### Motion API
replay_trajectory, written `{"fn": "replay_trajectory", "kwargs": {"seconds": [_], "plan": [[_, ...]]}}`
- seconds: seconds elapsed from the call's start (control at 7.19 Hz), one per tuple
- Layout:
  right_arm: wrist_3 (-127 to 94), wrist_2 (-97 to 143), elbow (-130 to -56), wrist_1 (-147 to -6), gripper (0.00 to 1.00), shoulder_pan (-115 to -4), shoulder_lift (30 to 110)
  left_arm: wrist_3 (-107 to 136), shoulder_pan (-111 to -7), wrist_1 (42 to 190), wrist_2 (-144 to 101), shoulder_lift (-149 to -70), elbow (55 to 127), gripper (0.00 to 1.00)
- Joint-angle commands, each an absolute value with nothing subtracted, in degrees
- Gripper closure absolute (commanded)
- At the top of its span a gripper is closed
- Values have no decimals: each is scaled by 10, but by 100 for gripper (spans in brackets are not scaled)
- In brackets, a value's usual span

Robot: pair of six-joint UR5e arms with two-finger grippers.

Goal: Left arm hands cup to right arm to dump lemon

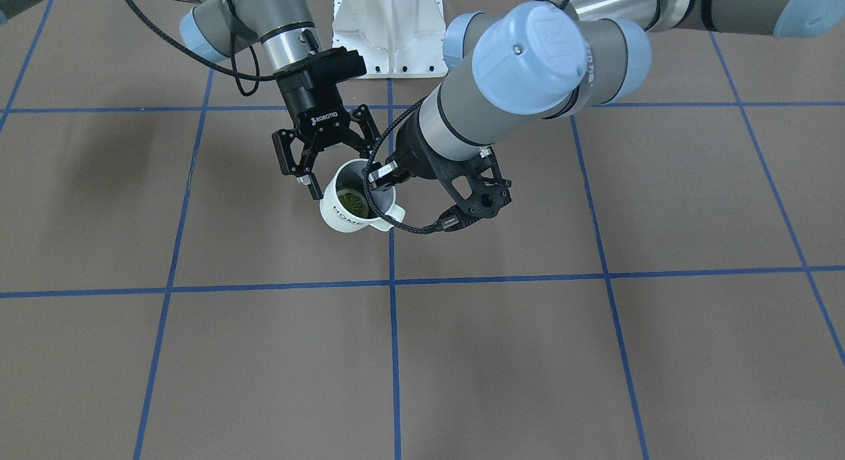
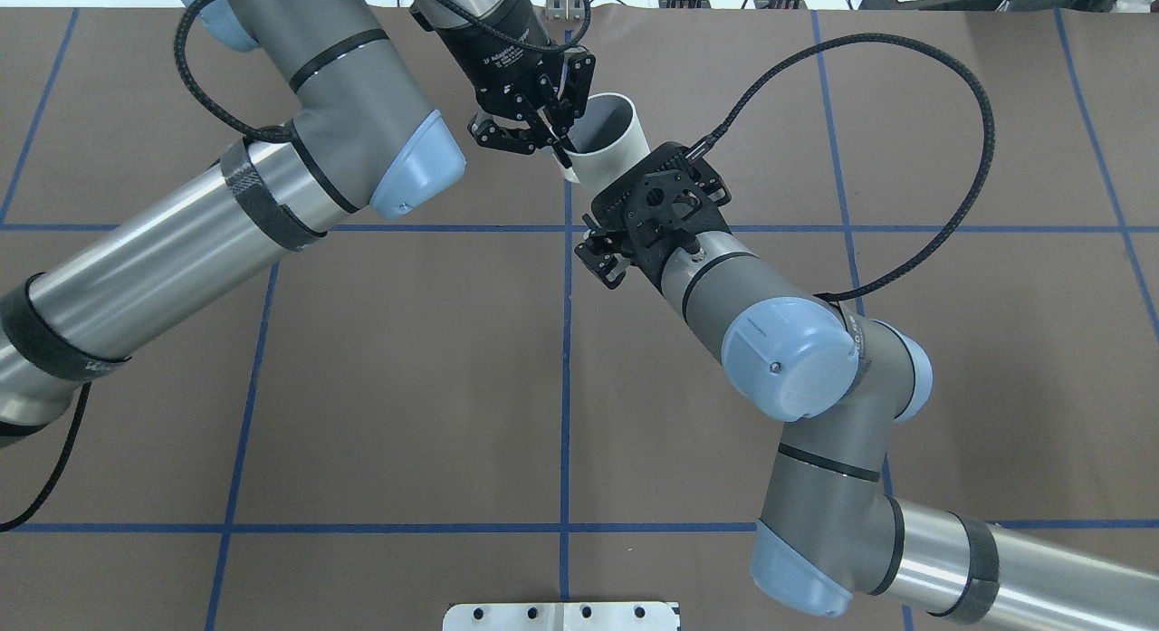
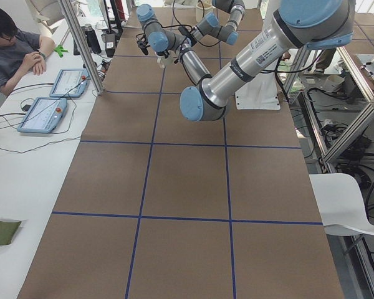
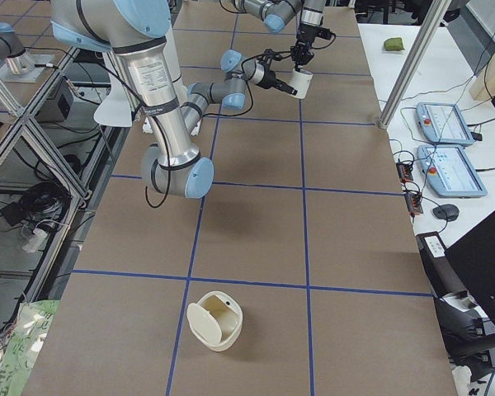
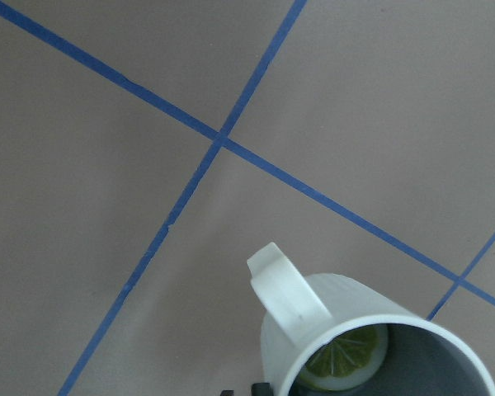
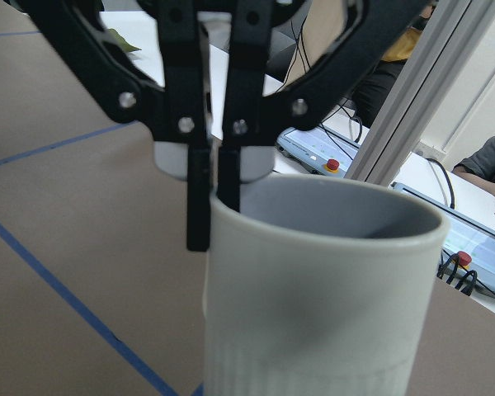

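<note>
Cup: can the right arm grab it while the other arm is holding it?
Probably yes. The right tool looks wide open by the cup. The left tool grips part of the rim, so it is not in the way.

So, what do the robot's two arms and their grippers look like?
Both arms are grey with pale-blue joint caps. The left arm has a black latticed wrist bracket and a looping braided black cable. The right arm ends in a black two-finger gripper marked ROBOTIQ in white.
</note>
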State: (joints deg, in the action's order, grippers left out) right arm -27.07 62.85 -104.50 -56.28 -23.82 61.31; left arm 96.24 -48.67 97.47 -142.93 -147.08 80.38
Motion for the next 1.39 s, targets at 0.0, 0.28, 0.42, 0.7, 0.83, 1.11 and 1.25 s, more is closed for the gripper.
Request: {"fn": "replay_trajectory", "kwargs": {"seconds": [0.0, 0.28, 0.42, 0.7, 0.83, 1.11, 1.25], "plan": [[-271, 628, -1045, -562, 1, -239, 613, 962, -486, 974, -1430, -1470, 806, 100], [-271, 628, -1045, -562, 1, -239, 613, 963, -485, 972, -1429, -1470, 817, 100], [-271, 628, -1045, -562, 1, -239, 613, 963, -483, 972, -1429, -1469, 817, 100], [-271, 628, -1046, -562, 1, -240, 613, 963, -481, 972, -1428, -1465, 817, 100], [-271, 628, -1047, -562, 1, -240, 613, 963, -481, 972, -1428, -1461, 817, 100], [-271, 628, -1047, -562, 1, -241, 613, 963, -481, 972, -1429, -1462, 817, 100], [-271, 628, -1046, -562, 1, -241, 613, 963, -480, 972, -1429, -1462, 820, 100]]}}
